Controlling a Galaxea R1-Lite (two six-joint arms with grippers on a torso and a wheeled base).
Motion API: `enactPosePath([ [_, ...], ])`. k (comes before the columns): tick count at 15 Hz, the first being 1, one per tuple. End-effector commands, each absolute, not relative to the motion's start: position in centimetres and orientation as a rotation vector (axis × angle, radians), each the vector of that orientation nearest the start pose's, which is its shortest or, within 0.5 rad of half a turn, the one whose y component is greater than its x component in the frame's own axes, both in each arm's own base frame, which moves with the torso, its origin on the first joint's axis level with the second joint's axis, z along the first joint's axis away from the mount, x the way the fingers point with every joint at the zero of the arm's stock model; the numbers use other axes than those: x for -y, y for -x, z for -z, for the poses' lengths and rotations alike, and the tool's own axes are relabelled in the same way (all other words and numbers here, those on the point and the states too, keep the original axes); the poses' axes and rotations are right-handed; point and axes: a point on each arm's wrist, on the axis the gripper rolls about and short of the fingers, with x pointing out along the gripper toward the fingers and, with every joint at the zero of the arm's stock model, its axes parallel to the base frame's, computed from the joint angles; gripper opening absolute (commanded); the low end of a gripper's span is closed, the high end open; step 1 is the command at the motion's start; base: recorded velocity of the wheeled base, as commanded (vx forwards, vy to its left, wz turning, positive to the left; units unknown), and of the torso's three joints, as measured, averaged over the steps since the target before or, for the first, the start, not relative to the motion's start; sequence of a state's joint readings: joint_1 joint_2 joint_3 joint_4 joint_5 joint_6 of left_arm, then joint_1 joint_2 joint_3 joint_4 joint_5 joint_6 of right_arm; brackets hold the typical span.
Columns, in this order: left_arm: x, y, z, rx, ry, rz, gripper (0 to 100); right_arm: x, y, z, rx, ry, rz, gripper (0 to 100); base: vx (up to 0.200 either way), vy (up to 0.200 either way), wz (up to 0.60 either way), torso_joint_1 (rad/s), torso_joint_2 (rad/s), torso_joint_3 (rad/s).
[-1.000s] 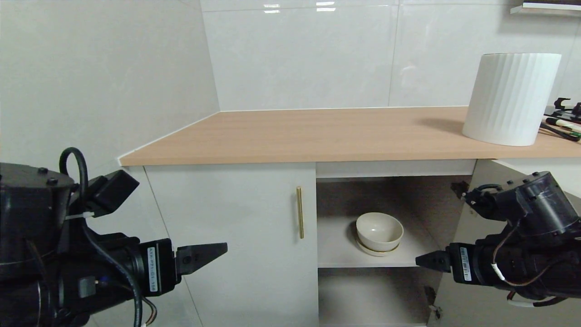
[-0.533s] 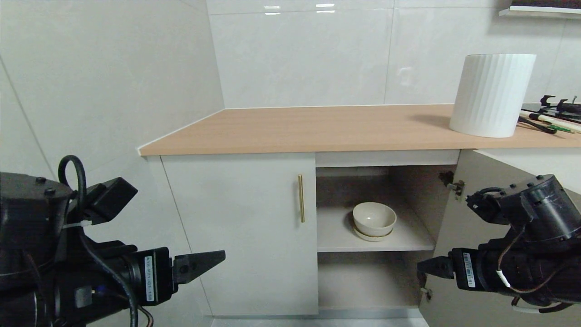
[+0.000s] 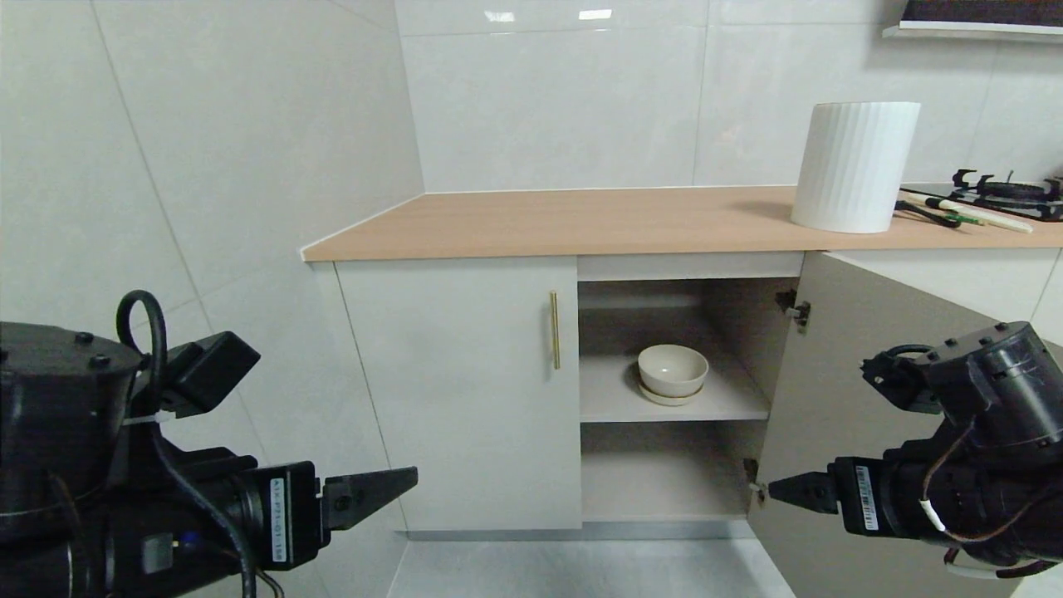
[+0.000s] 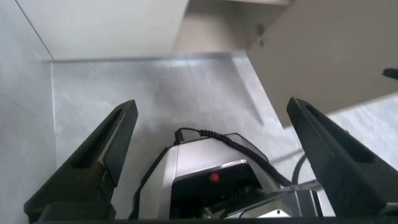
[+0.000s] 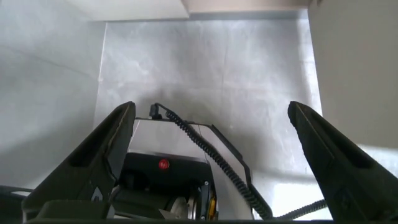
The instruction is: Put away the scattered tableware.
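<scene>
We list one cream bowl (image 3: 673, 368), upright on a saucer (image 3: 664, 398), on the upper shelf (image 3: 731, 400) of the cabinet (image 3: 465, 390), right door (image 3: 830, 399) open. Left gripper (image 4: 211, 112) and right gripper (image 5: 211, 112) hang low before the cabinet, both spread wide and holding nothing. On the countertop (image 3: 581, 220) above we note a white ribbed canister (image 3: 855, 166).
</scene>
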State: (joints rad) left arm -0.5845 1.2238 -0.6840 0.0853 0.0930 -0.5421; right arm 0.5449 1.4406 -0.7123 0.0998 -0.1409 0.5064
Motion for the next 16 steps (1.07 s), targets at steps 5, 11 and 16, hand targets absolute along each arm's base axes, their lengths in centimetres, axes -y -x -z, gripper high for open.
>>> enactPosePath([
  [5,9.2,-14.3,-19.6,-0.708,0.302,0.295,100,-10.7,-18.2,-16.2,-0.853,-0.19,-0.167,100,-0.12,0.0,0.0,0.002,0.0,0.002],
  [11,9.2,-14.2,-19.2,-0.715,0.266,0.302,100,-10.5,-17.9,-16.3,-0.857,-0.184,-0.165,100,0.0,0.0,0.0,0.0,0.0,0.0],
  [16,9.1,-14.2,-19.1,-0.715,0.234,0.306,100,-9.9,-16.9,-16.5,-0.9,-0.128,-0.165,100,0.0,-0.12,0.0,0.001,0.0,0.002],
])
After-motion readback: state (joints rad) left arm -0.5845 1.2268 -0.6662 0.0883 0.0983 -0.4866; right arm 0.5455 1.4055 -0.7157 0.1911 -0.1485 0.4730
